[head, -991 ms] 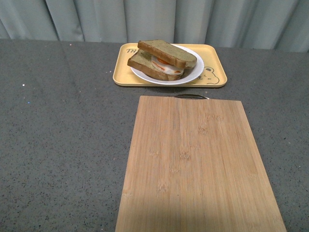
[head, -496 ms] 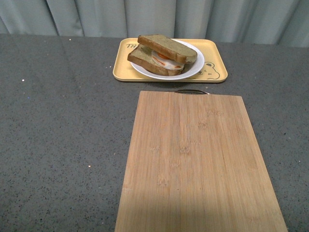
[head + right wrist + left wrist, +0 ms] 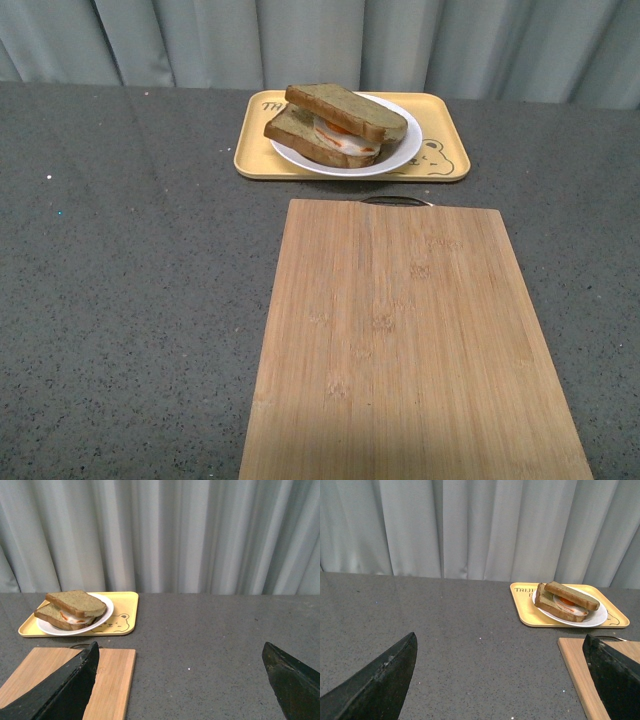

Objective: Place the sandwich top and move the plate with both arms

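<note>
- Left gripper (image 3: 500, 680): seen only in its wrist view; 2 black fingers (image 3: 375, 685) stand wide apart at the frame's lower corners, with nothing between them, above bare table.
- Right gripper (image 3: 182, 682): seen only in its wrist view; its 2 fingers (image 3: 60, 690) are likewise spread wide and hold nothing.
- Cutting board (image 3: 410, 340): a bare rectangular bamboo board on the near side of the table, its far edge just short of the tray.
- Tray (image 3: 445, 160): yellow, rectangular, with a bear drawing at its right end; lies at the far side of the table, before the curtain.
- Plate (image 3: 400, 158): round, white, resting on the tray.
- Sandwich top (image 3: 345, 108): lies tilted on the egg-bearing lower slice (image 3: 295, 132), on the plate.
- Table (image 3: 120, 280): dark grey, speckled.
- Curtain (image 3: 300, 40): pale grey, pleated, behind the table.
</note>
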Motion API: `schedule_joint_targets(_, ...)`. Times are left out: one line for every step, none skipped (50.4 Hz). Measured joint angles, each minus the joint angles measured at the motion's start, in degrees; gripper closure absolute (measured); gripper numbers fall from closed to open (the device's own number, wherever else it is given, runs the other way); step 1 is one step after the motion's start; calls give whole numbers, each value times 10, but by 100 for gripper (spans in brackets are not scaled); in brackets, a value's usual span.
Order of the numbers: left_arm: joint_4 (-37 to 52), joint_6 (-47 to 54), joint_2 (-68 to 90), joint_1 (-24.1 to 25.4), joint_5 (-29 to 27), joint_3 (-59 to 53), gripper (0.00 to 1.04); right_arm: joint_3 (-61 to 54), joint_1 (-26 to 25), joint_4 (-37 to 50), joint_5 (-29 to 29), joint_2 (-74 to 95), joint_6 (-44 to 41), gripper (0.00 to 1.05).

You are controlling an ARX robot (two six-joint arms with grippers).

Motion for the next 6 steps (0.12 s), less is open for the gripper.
schedule_joint_targets(0,0,0,0,0,0,7,0,0,0,0,0,0,9)
schedule_joint_targets(0,0,0,0,0,0,7,0,0,0,0,0,0,9)
schedule_joint_targets(0,0,0,0,0,0,7,0,0,0,0,0,0,9)
schedule_joint_targets(0,0,0,0,0,0,7,0,0,0,0,0,0,9)
schedule_joint_targets(0,0,0,0,0,0,7,0,0,0,0,0,0,9)
schedule_joint_targets(0,0,0,0,0,0,7,0,0,0,0,0,0,9)
